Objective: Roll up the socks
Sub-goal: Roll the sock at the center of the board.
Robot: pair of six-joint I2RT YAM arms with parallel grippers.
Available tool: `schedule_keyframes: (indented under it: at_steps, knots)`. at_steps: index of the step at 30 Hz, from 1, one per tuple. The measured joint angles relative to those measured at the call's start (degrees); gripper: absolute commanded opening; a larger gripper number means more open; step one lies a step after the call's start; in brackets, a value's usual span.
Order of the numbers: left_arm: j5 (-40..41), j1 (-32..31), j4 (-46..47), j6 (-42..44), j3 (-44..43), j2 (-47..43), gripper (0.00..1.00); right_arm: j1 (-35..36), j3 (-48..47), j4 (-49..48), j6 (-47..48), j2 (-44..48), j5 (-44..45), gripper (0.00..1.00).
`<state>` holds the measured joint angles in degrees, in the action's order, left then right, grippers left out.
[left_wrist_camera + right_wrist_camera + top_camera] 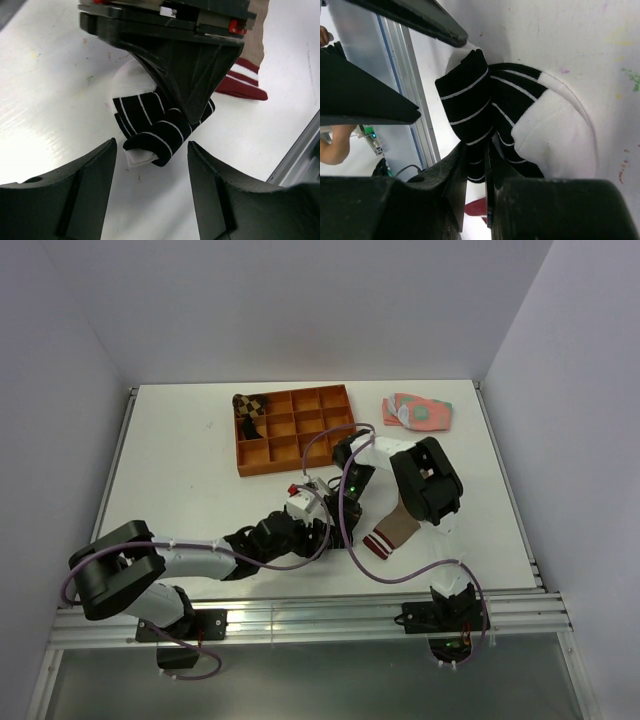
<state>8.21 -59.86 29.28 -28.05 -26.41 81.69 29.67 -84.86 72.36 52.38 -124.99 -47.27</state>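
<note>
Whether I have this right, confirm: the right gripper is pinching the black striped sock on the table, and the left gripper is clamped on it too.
Wrong about the left gripper: the left wrist view shows it open, its fingers apart, not clamped on the black striped sock. The right gripper is indeed pinching that sock on the table.

The left arm (pixel 200 558) and right arm (pixel 425 485) meet beside the tan sock (pixel 398 525), before an orange tray (pixel 270 468).
</note>
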Motion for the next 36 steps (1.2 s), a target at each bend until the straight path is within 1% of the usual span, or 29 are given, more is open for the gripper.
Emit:
schedule_keyframes:
  at_steps: [8, 15, 20, 23, 24, 26, 27, 29, 30, 31, 32, 34, 35, 36]
  knots:
    - [-2.84, 0.00, 1.38, 3.78, -3.61, 4.90, 0.64, -0.44, -0.66, 1.16, -0.02, -0.98, -0.24, 0.21]
    - [-4.13, 0.28, 2.97, 4.39, -4.44, 8.76, 0.60, -0.83, -0.66, 1.40, -0.07, -1.05, -0.22, 0.21]
    - [-5.20, 1.09, 3.93, 4.24, -4.44, 9.31, 0.57, -1.22, -0.66, 1.40, -0.24, -1.05, -0.20, 0.21]
    - [-5.84, 1.66, 4.59, 3.52, -4.44, 9.44, 0.48, -1.44, -0.61, 1.36, -0.39, -1.05, -0.17, 0.23]
    - [-6.05, 1.79, 4.94, 3.21, -4.42, 9.68, 0.42, -1.46, -0.55, 1.31, -0.52, -1.05, -0.15, 0.23]
    - [-6.86, 1.99, 5.27, 2.21, -4.42, 10.32, 0.35, -1.53, -0.22, 0.90, -1.03, -1.05, -0.17, 0.24]
    - [-7.23, 1.99, 5.42, 1.73, -4.42, 10.64, 0.29, -1.57, -0.07, 0.70, -1.40, -1.05, -0.17, 0.24]
    - [-7.89, 2.03, 5.77, 0.72, -4.42, 11.26, 0.24, -1.62, 0.22, 0.44, -1.99, -1.03, -0.20, 0.24]
    - [-8.17, 2.08, 6.05, 0.15, -4.44, 11.56, 0.17, -1.64, 0.35, 0.28, -2.27, -1.01, -0.20, 0.25]
    - [-8.37, 2.10, 6.21, -0.55, -4.46, 11.78, 0.15, -1.70, 0.59, 0.15, -2.56, -0.87, -0.17, 0.26]
    - [-8.44, 2.14, 6.45, -1.16, -4.48, 11.98, 0.09, -1.75, 0.83, -0.04, -2.95, -0.70, -0.09, 0.30]
    - [-8.46, 2.19, 6.43, -2.51, -4.66, 12.26, 0.04, -1.81, 1.38, -0.79, -3.93, -0.24, 0.09, 0.35]
    - [-8.46, 2.21, 6.16, -3.28, -4.94, 12.50, 0.01, -1.84, 1.97, -1.46, -4.76, 0.35, 0.33, 0.39]
    - [-8.46, 2.23, 5.70, -4.35, -5.33, 12.70, 0.00, -1.86, 2.51, -2.23, -5.40, 0.92, 0.66, 0.41]
